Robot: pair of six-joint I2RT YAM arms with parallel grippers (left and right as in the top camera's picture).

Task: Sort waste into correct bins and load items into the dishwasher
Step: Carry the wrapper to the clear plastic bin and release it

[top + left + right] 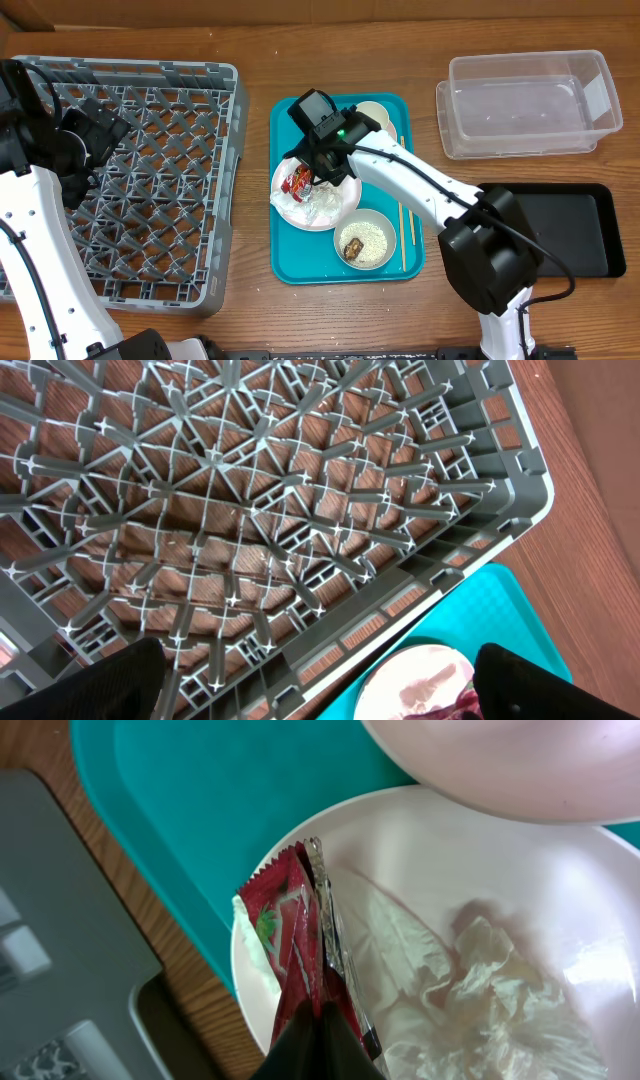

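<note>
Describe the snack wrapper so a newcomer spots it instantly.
Find the teal tray in the centre; on it sits a round pale plate. The wrapper lies at the plate's edge, pinched by the right gripper. It is red with print, unlike the crumpled white tissue beside it.

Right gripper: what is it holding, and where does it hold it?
The right gripper pinches the red snack wrapper at its end nearest the camera.

Two bowls: one pale pink round bowl (pixel 380 112) ahead of the right pincer (pixel 308 176), one grey-white round bowl (pixel 389 230) back along its arm. One round pale plate (pixel 345 203) under its tips, one red-and-white printed wrapper (pixel 295 945) between them, one crumpled white tissue (pixel 323 206) beside. One grey lattice plastic rack (pixel 226 180), one clear plastic tub (pixel 525 105), one glossy black tray (pixel 572 228), one teal tray (pixel 290 256).
</note>
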